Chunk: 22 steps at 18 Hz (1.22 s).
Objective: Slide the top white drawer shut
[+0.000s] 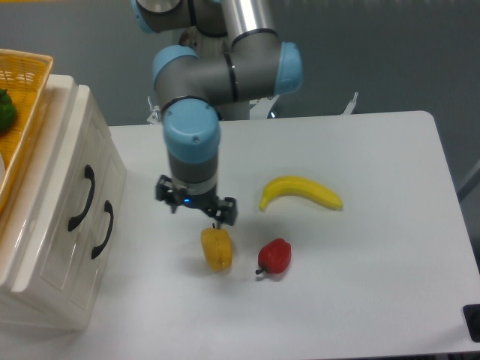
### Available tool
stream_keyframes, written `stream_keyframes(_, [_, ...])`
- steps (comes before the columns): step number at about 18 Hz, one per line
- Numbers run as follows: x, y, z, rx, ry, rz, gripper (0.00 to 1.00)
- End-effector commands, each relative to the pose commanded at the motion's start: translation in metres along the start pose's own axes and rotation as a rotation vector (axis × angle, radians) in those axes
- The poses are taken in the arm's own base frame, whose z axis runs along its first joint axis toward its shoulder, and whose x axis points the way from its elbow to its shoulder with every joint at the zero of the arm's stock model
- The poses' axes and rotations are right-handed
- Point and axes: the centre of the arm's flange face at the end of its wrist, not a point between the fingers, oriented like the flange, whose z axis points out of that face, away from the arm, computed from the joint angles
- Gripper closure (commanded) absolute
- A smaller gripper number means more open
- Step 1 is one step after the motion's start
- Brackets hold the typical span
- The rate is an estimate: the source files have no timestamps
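Top white drawer (71, 196) flush with the cabinet, well apart to the gripper's (196, 208) side, likely closed. Hovering just above yellow pepper (216, 249); fingers fully open.

The top white drawer (71, 196) sits at my far right, in the glossy cream-white cabinet at the table's edge. It is pushed in: its flat front panel lies flush with the cabinet face, with no gap showing along its edges. The panel carries one black curved handle (82, 197), mounted upright and bowing outward from the surface. From this high angle the front looks slanted, narrowing toward the cabinet top. The plastic is shiny, with pale highlights along the rounded rim above it. I see only the front; the deep box behind it is hidden inside the cabinet. Nothing touches the panel or its handle.
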Motion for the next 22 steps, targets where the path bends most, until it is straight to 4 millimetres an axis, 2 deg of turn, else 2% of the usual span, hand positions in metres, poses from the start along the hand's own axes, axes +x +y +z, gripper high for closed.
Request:
stream_keyframes(7, [-0.050,0.044,-0.024,0.006,-0.041,0.161,0.00])
stream_keyframes(13, [-0.084,0.077,-0.026,-0.065,-0.076,0.220,0.00])
stream_keyframes(15, [-0.097,0.092,-0.026,-0.077,-0.060,0.259,0.00])
stream_keyframes(16, [-0.104,0.102,-0.033,-0.074,-0.067,0.278,0.00])
stream_keyframes(18, [-0.114,0.119,-0.040,-0.074,-0.069,0.333,0.00])
stream_keyframes(22, [-0.122,0.134,-0.047,-0.074,-0.069,0.382,0.00])
